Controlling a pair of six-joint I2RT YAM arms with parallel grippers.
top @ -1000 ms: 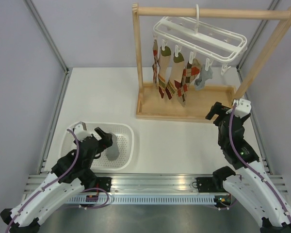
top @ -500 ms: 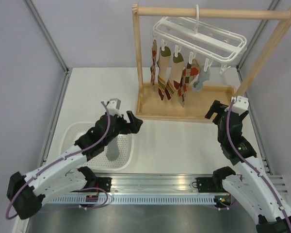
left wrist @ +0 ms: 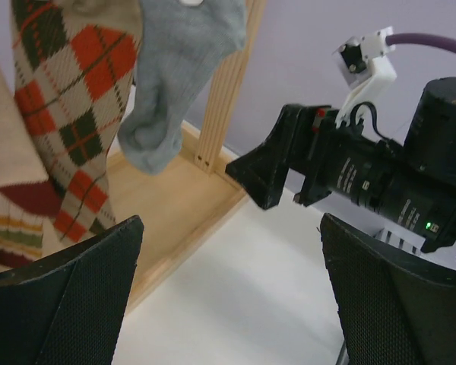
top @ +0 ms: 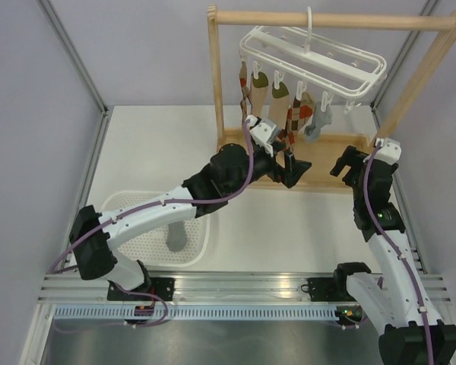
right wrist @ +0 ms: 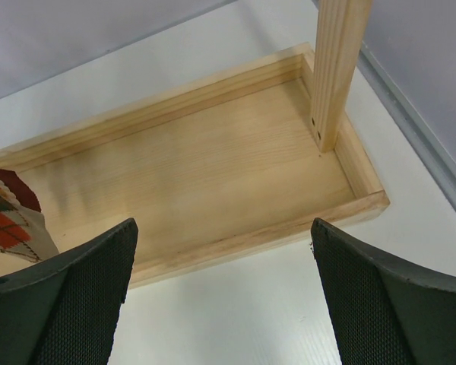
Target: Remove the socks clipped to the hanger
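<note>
The white hanger [top: 311,57] hangs by its hook from the wooden rail. Several patterned socks [top: 277,114] and one grey sock [top: 319,122] are clipped below it. My left gripper [top: 294,172] is open and empty, raised in front of the socks. In the left wrist view [left wrist: 232,304] an argyle sock [left wrist: 68,114] and the grey sock [left wrist: 175,76] hang above and to the left of the jaws. My right gripper [top: 346,166] is open and empty near the tray's right end. In the right wrist view [right wrist: 220,304] it is over the tray's front edge.
The wooden rack's tray [right wrist: 213,167] and right post [right wrist: 338,68] stand close to both grippers. A white perforated basket [top: 114,209] at the front left holds one grey sock [top: 176,237]. The right arm's gripper [left wrist: 289,163] shows in the left wrist view.
My left arm has swung from the basket up and right to the rack, reaching in front of the socks. My right gripper has moved a little forward toward the tray's right end.
</note>
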